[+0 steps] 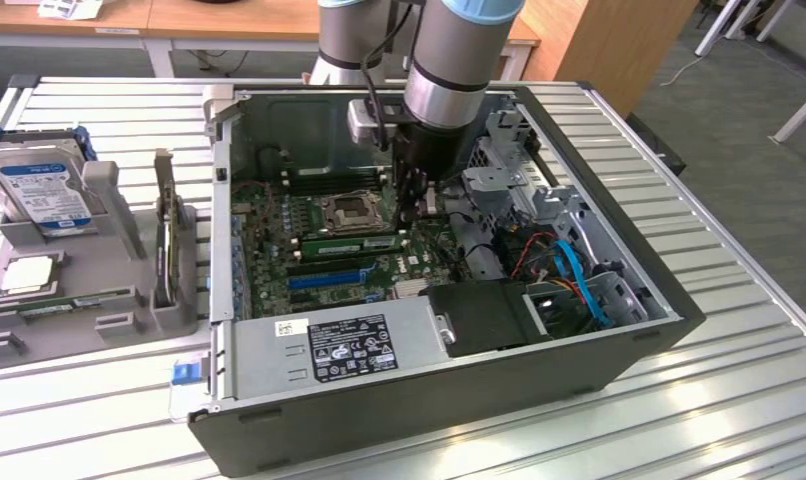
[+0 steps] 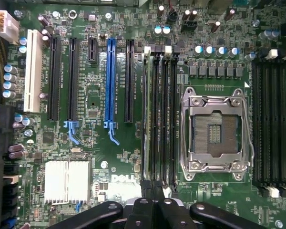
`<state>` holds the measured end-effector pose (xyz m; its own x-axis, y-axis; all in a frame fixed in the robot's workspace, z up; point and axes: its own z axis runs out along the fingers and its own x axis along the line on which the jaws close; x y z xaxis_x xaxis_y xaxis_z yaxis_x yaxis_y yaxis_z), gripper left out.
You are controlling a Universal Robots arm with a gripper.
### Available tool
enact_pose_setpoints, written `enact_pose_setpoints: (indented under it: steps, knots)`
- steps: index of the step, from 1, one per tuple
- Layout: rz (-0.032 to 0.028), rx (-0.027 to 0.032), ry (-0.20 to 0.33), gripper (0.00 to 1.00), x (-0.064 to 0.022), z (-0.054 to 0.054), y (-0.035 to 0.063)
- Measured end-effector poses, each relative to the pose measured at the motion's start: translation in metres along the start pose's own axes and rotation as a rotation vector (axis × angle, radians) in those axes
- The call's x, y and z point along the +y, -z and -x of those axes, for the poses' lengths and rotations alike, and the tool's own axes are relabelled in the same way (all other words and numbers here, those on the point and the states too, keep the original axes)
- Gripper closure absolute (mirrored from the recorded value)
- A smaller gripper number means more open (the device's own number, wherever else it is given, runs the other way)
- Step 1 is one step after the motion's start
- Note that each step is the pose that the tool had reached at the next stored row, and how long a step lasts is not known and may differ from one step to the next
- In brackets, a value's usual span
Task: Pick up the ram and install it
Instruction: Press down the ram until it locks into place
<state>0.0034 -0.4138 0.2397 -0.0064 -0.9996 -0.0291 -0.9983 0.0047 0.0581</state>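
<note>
arm down inside the case, ram standing in a slot

the robot arm reaches down into the open computer case [image 1: 617, 330] on the slatted metal table [image 1: 723, 400]. its gripper [image 1: 417, 205] hangs low over the motherboard [image 1: 263, 225], just to the exterior view's right of the empty processor socket [image 1: 350, 212]. in the wrist view the gripper [image 2: 152, 210] has its fingers drawn together, closed, right at the end of the bank of black memory slots [image 2: 164, 119].

the ram [image 2: 145, 119] stands on edge in the outermost slot of that bank, on the side toward the blue expansion slot [image 2: 109, 81]; it shows as a thin green strip running the slot's length. whether the closed fingers are touching its end i cannot tell. in the exterior view the ram [image 1: 350, 243] lies just nearer than the socket.

off to the exterior view's left, a grey holder tray [image 1: 110, 320] carries a hard drive with a blue label [image 1: 36, 190] and a small square silver processor chip [image 1: 32, 275].
</note>
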Motion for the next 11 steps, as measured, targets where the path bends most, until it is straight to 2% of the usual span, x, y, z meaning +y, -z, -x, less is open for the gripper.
enact_pose_setpoints:
  steps: [11]
  knots:
    - [0.0, 0.0, 0.0, 0.9, 0.0009, 0.0, 0.0164]
